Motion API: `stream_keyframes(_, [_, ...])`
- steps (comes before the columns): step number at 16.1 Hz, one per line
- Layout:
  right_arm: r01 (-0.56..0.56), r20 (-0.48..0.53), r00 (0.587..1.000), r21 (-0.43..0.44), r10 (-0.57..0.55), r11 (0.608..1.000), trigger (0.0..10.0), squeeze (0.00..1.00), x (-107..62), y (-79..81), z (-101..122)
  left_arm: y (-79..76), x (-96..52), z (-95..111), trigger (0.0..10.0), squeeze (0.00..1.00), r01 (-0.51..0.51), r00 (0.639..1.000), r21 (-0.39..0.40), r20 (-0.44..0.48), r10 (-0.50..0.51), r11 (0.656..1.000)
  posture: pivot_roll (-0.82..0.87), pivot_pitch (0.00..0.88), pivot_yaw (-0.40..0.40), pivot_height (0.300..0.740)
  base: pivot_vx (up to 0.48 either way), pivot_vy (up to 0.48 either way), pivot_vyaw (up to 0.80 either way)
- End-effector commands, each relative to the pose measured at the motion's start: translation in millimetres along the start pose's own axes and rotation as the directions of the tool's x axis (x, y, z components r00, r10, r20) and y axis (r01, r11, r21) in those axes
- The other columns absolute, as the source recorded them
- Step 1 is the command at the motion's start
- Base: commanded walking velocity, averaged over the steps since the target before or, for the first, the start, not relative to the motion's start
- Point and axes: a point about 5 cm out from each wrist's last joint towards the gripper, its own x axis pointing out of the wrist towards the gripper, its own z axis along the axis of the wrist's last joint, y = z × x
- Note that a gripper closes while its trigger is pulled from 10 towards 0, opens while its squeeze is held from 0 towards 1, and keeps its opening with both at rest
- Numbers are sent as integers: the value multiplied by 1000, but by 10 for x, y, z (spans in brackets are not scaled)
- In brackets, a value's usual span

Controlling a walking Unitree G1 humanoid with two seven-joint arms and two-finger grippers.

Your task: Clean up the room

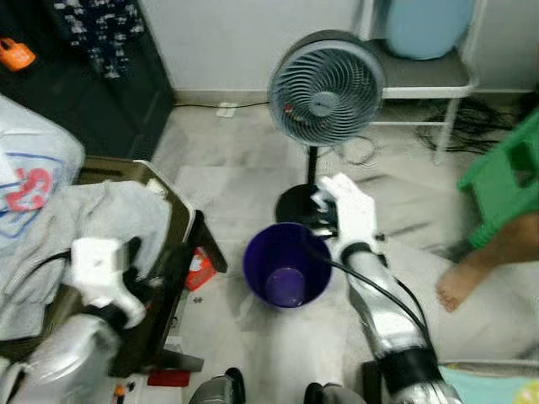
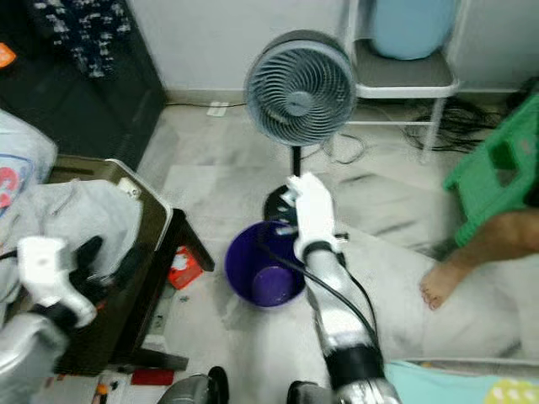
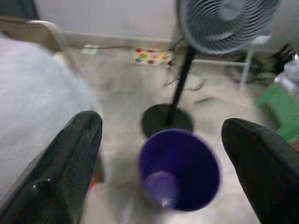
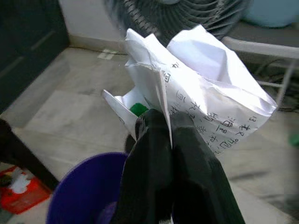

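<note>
A purple bin (image 1: 286,265) stands open on the pale floor in front of me, and also lies below in the left wrist view (image 3: 180,168). My right gripper (image 4: 166,126) is shut on a crumpled white paper (image 4: 205,88) with handwriting on it. It holds the paper over the bin's far rim, just before the fan's base. That arm's white wrist (image 1: 347,215) reaches forward past the bin. My left gripper (image 3: 162,123) is open and holds nothing. It hovers by the edge of a dark table (image 1: 181,227), left of the bin.
A standing fan (image 1: 327,88) rises right behind the bin. Grey clothes (image 1: 93,219) lie heaped on the dark table. A red packet (image 1: 198,269) lies on the floor by the table leg. A green stool (image 1: 505,181) and a person's foot (image 1: 459,286) are at the right.
</note>
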Motion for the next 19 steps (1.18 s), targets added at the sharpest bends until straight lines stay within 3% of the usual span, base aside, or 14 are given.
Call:
stream_keyframes(1, [-8, 42, 999, 17, 7, 1000, 10000, 0, -49, -6, 130, -19, 14, -30, 10000, 0, -21, 1000, -5, -10, 21, 1000, 13, 140, 50, 740, 0, 0, 0])
stream_keyframes(3, [31, 63, 998, -9, -30, 999, 10000, 0, -287, -237, 190, -313, 179, 0, 10000, 0, 45, 998, -89, 56, -40, 995, -39, 89, 39, 740, 0, 0, 0])
stream_keyframes(5, [44, 45, 998, -46, -42, 998, 10000, 0, -347, -348, 145, -391, 233, -15, 10000, 0, 74, 995, -87, 75, -68, 993, -53, 63, 35, 740, 0, 0, 0])
stream_keyframes(7, [44, 40, 998, -48, -42, 998, 10000, 0, -383, -388, 142, -364, 270, -21, 10000, 0, 62, 994, -92, 97, -53, 994, -70, 33, 34, 740, 0, 0, 0])
stream_keyframes(10, [9, 52, 999, -55, -6, 998, 10000, 0, -341, -338, 220, -366, 354, 25, 10000, 0, 61, 991, -86, 127, -50, 994, -68, 17, 27, 740, 184, 0, 0])
stream_keyframes(19, [-22, 59, 998, -50, 25, 998, 10000, 0, -350, -239, 247, -386, 403, -14, 10000, 0, 89, 990, -73, 115, -80, 993, -79, 42, 49, 740, 300, 0, 160])
